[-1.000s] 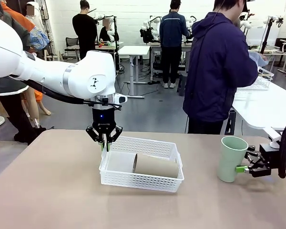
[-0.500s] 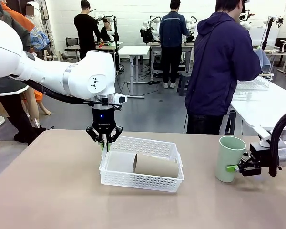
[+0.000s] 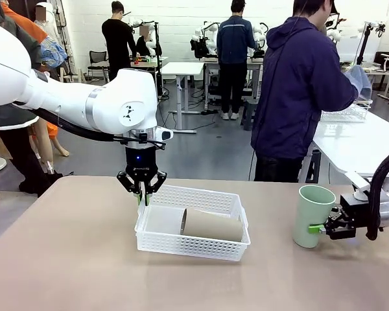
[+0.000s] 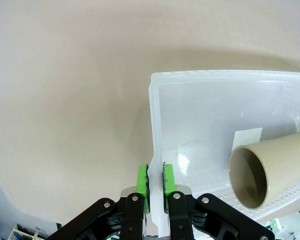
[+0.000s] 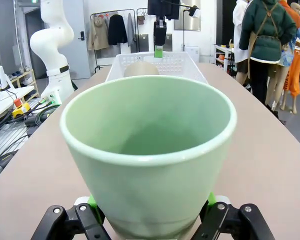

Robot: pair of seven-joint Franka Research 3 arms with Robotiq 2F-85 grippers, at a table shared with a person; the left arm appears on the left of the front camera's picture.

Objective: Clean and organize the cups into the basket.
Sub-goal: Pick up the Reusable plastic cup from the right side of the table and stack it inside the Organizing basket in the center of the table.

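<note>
Reading as smooth matt tan across the table, throwing back only a soft glow. Showing white plastic in the basket, perforated along the walls, smooth and faintly translucent on the floor. Looking dull and papery on the tan cup, without any shine. Gleaming gently on the mint green cup, smooth and satin. Shining glossy white along the left arm. Appearing as hard black plastic on the left gripper, with green rubbery-looking pads. Hanging as dark blue cloth on the person's jacket.
</note>
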